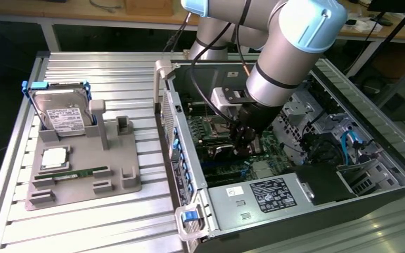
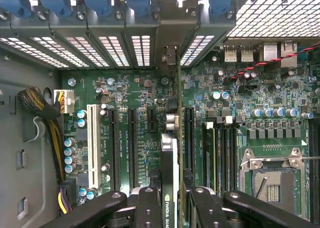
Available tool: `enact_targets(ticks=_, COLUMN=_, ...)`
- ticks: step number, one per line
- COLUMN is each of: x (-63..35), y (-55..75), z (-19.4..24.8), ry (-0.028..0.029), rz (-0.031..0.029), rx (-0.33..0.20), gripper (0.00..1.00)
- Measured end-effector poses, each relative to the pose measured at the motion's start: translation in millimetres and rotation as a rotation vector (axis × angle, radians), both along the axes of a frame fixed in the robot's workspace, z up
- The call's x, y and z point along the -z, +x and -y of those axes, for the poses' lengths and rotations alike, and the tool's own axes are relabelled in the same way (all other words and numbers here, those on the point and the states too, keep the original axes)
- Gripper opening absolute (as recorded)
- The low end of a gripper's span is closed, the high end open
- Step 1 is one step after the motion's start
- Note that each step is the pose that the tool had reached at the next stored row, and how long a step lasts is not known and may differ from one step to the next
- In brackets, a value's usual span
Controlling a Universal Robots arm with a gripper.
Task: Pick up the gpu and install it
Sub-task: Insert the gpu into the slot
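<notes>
The gripper (image 2: 172, 200) pinches the thin gpu (image 2: 170, 158) edge-on over the green board (image 2: 135, 95); black slots (image 2: 132, 148) flank it. Perforated steel covers (image 2: 115, 45) stand beyond.

The setting is presenting as a robotics laboratory. A slotted aluminium-profile counter (image 1: 83, 226) is carrying an open computer case (image 1: 223, 211) at the centre right of the frame and a grey fixture (image 1: 83, 184) at its left, which is holding a hard drive (image 1: 61, 113) and other loose parts. An industrial arm (image 1: 287, 58) is hanging down into the case. Wooden workbenches (image 1: 61, 11) with cables are running along the top edge.
</notes>
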State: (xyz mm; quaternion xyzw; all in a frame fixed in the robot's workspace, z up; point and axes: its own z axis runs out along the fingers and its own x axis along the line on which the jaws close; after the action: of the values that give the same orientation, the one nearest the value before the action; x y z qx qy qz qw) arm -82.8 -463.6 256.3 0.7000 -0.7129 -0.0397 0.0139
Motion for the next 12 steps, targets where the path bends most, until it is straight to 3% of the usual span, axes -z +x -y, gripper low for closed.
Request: enact_targets(ticks=12, x=-2.2, y=0.0, z=0.0, ry=0.0000, rz=0.0001, rx=0.000, gripper=0.27)
